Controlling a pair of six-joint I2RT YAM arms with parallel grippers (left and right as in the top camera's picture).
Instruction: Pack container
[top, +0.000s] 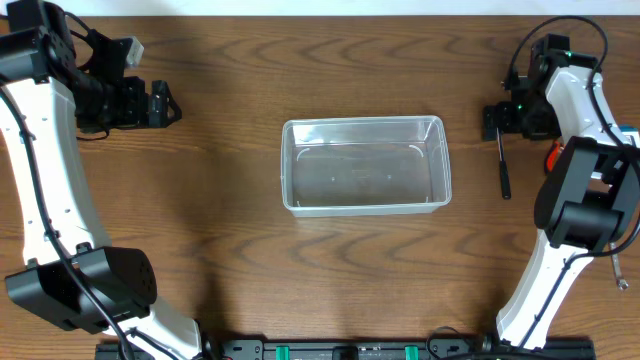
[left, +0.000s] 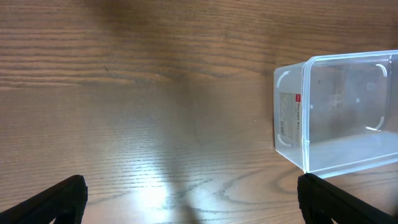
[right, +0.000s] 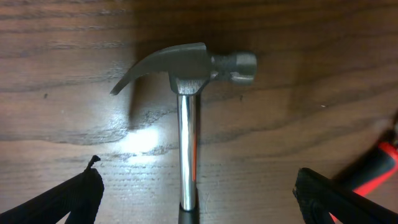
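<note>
The clear plastic container (top: 365, 170) stands empty in the middle of the wooden table; its label end shows at the right of the left wrist view (left: 292, 115). A steel claw hammer (right: 186, 68) lies on the table at the right, its black handle (top: 504, 170) pointing toward the front. My right gripper (right: 199, 202) hovers over the hammer's shaft, open wide, with both fingers well clear of it. In the overhead view this gripper (top: 497, 122) covers the hammer's head. Far left, my left gripper (top: 165, 103) is open and holds nothing; it faces the container from a distance.
A red-and-black handled tool (right: 373, 165) lies just right of the hammer, partly under my right arm (top: 553, 157). Bare wooden table (left: 155, 93) stretches between the left gripper and the container.
</note>
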